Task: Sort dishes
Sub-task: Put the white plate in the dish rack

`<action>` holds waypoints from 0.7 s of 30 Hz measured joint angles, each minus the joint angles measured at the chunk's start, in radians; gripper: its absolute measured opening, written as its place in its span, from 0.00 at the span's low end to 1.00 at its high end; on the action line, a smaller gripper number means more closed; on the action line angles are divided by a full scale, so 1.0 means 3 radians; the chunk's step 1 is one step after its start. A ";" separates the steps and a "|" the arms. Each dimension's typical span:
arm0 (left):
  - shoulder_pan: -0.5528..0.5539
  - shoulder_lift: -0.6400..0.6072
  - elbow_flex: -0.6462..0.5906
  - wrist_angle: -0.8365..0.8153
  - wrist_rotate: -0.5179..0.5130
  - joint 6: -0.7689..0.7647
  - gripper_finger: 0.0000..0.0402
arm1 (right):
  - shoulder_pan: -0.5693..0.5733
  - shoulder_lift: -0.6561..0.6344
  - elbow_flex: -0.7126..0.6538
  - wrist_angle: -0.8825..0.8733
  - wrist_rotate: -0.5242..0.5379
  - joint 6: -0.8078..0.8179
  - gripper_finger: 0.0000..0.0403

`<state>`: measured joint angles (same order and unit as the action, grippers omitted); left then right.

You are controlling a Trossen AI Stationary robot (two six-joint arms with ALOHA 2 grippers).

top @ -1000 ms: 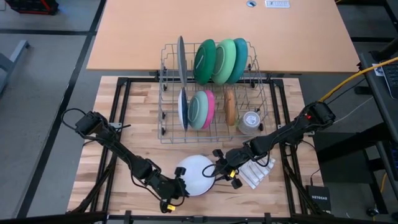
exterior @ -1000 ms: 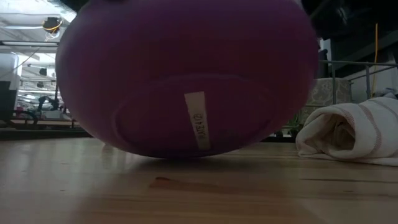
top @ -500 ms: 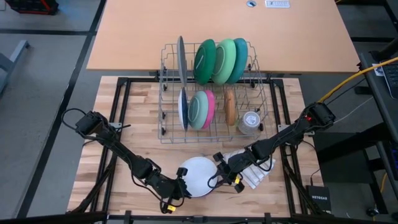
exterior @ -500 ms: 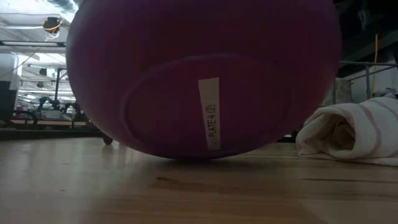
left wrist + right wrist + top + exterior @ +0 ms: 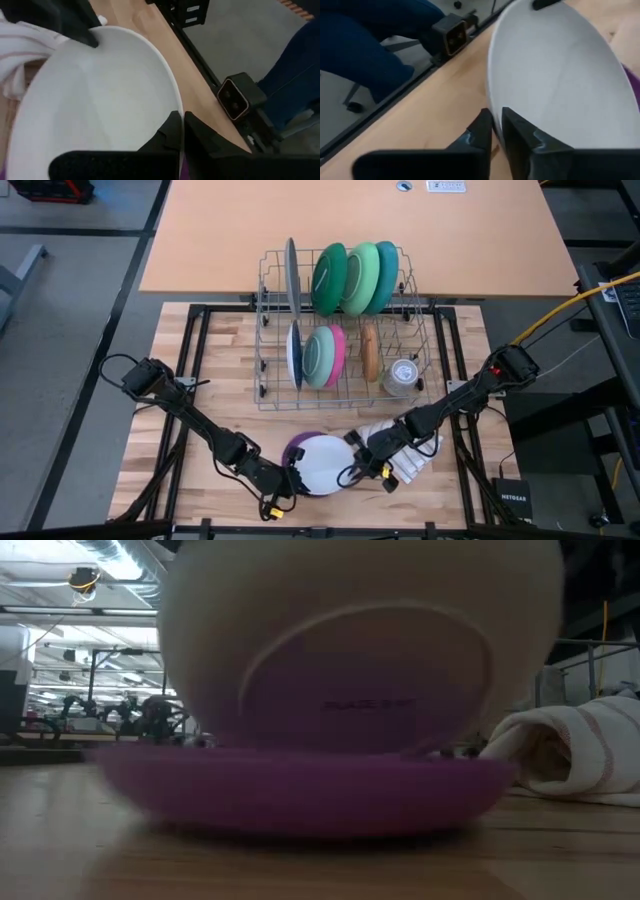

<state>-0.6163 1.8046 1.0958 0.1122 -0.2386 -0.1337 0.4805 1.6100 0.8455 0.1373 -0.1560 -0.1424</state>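
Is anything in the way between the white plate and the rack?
Nothing visible. The white plate, pinched by both the left gripper and the right gripper, faces bare table up to the dish rack.

1. Round white plastic plate (image 5: 325, 463) – tilted up on edge near the table's front, its lower rim just over the purple plate.
2. Round purple plastic plate (image 5: 300, 785) – lying flat on the wooden table, underneath the white one.
3. Back row, standing on edge: grey plate (image 5: 292, 272), dark green plate (image 5: 328, 278), light green plate (image 5: 360, 278), teal plate (image 5: 385, 272).
4. Front row, standing on edge: blue plate (image 5: 295, 354), light green bowl (image 5: 319, 357), pink plate (image 5: 338, 352), brown plate (image 5: 370, 350).
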 joint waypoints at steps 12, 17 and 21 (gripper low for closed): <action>0.0047 0.0000 -0.0001 -0.0003 -0.0003 0.0104 0.02 | 0.0003 0.0000 -0.0001 0.0048 -0.0159 0.0011 0.05; 0.0053 -0.0046 -0.0001 -0.0017 -0.0165 0.0034 0.07 | -0.0006 0.0000 0.0002 0.0130 -0.0109 0.0175 0.04; 0.0060 -0.0210 0.0003 -0.0059 -0.0326 0.0036 0.10 | -0.0022 0.0000 0.0004 0.0178 -0.0043 0.0258 0.04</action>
<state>-0.5983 1.7416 1.0966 0.0945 -0.3363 -0.1229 0.4740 1.6100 0.8467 0.1906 -0.1688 -0.0650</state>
